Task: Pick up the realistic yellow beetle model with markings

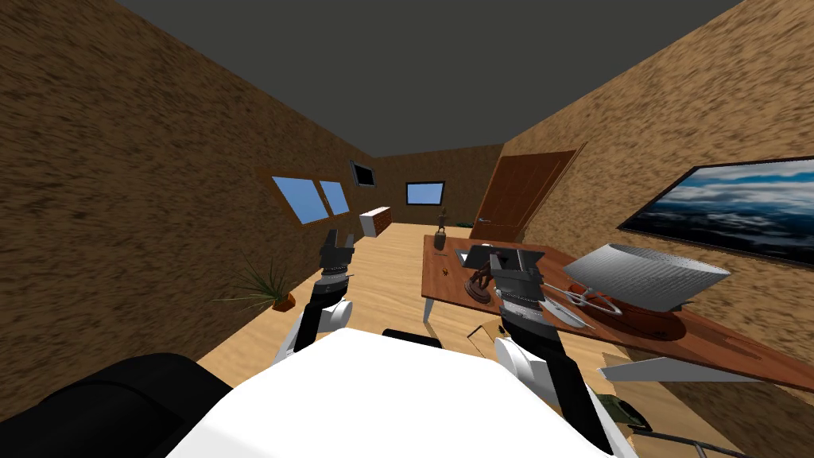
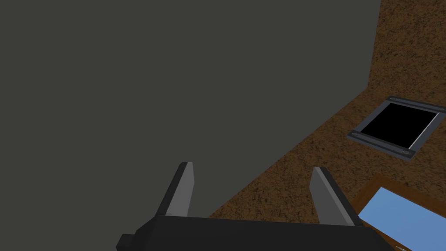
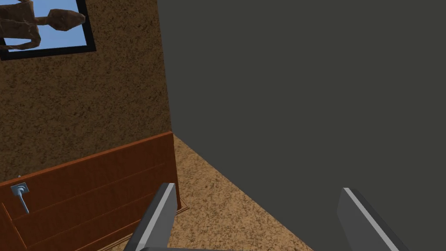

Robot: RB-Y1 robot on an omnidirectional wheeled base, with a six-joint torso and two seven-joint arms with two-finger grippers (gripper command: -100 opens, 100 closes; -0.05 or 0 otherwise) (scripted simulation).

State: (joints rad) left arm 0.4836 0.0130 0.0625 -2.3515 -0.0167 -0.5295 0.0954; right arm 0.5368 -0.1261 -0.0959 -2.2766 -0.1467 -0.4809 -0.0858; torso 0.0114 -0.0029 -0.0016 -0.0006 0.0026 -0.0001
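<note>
Probably found the beetle (image 1: 446, 273): shows as a tiny yellowish speck on the brown desk (image 1: 445, 306), too small to confirm any markings. Lies ahead and to the left of the right end effector (image 1: 517, 259), well apart from it, beyond a dark brown figurine (image 1: 479, 285) standing just beside that end effector. Holds the right end effector raised and pointing upward, fingers spread and empty. Carries the left end effector (image 1: 337, 243) likewise, released, off to the desk's side. Judged as the approach step, with no grasp yet. Next calls for tipping the right wrist down, clearing the figurine, then descending with blades straddling the speck.
</note>
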